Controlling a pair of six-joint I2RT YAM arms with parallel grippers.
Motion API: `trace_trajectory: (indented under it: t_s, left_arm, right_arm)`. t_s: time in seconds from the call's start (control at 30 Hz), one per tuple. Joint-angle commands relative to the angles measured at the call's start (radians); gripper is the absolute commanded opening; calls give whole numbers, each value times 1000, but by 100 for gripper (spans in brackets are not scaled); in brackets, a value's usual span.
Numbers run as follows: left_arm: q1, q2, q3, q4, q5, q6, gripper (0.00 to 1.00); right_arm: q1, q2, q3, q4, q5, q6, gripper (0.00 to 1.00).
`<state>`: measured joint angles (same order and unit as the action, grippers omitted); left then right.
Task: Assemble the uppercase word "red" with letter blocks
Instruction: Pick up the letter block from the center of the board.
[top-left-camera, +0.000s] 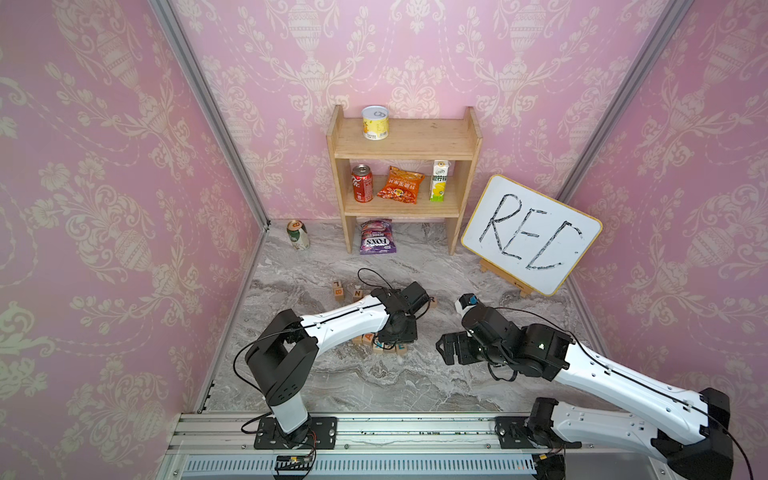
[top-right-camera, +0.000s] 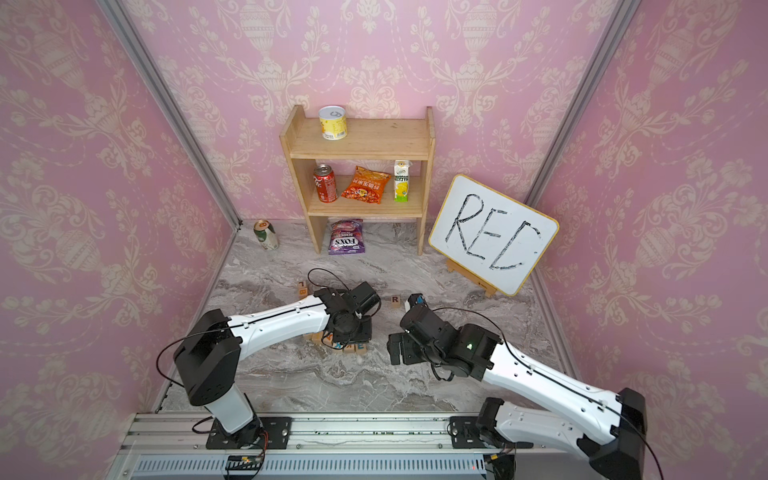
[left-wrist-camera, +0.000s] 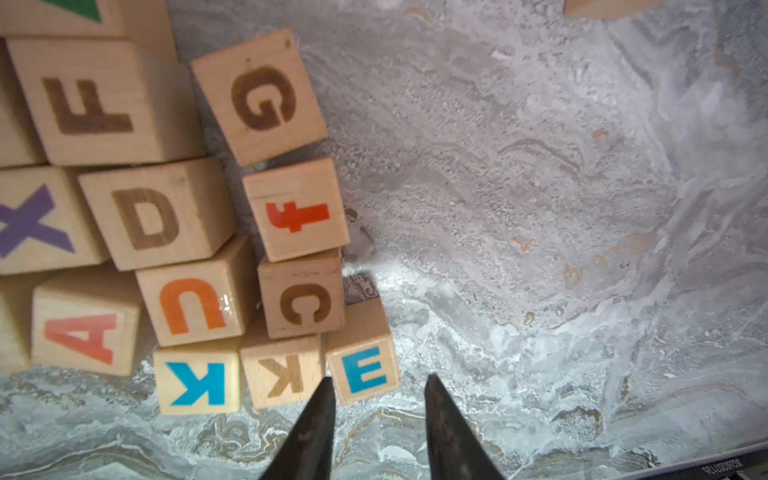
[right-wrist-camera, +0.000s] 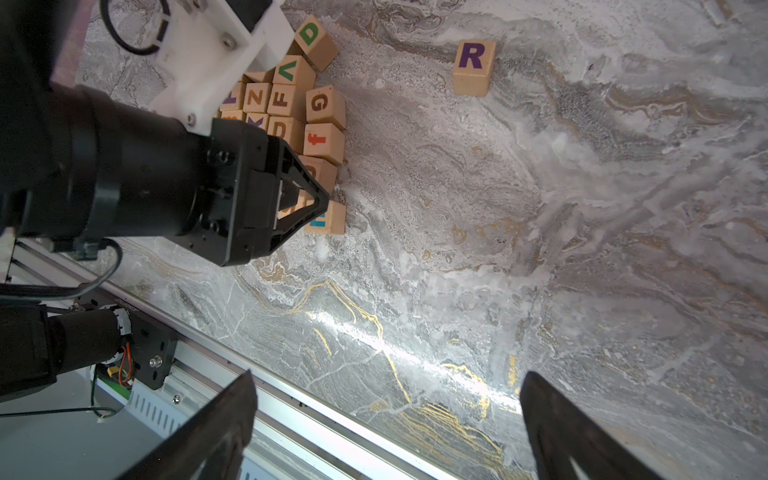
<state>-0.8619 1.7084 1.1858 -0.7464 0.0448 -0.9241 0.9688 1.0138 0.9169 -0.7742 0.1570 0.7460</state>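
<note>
Both top views are showing us the left gripper (top-left-camera: 398, 332) pointing down into a huddle of letter blocks (top-left-camera: 376, 345) on the marble table (top-left-camera: 374, 386). The right gripper (top-left-camera: 448, 349) is hanging apart from it over bare marble. The purple R block (top-right-camera: 395, 300) is sitting alone beyond the huddle, well clear of it. In the left wrist view we are looking at dark fingers (left-wrist-camera: 318, 428) standing either side of the blue E block (left-wrist-camera: 363, 370). That block is lying at the huddle's outer corner, touching a brown K block (left-wrist-camera: 284, 376). The jaws are still partly open and, as we are reading it, closing on the E block. In the right wrist view we are seeing the right gripper's own fingers spread wide with nothing between them. The left gripper's tips are close to the E block there, and the green D block (right-wrist-camera: 313, 35) is resting at the huddle's far edge. We are judging these wooden cubes to be light, stiff and hard to harm, though their smooth faces may be letting them twist in a grip. Taking hold squarely on two opposite side faces, low and centred, is looking best to us. We are also watching that the finger coming down beside the K block is not dragging it along.
</note>
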Motion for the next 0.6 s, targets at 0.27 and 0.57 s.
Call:
trace_trajectory:
  t_s: [0.27, 0.57]
  left_arm:
    - [-57, -65, -94, 37, -10, -87, 31]
    - [-67, -44, -103, 60, -4, -95, 48]
  right_arm:
    - [51, -27, -29, -36, 67, 67, 100]
    - [74, -43, -21, -61, 94, 86, 100]
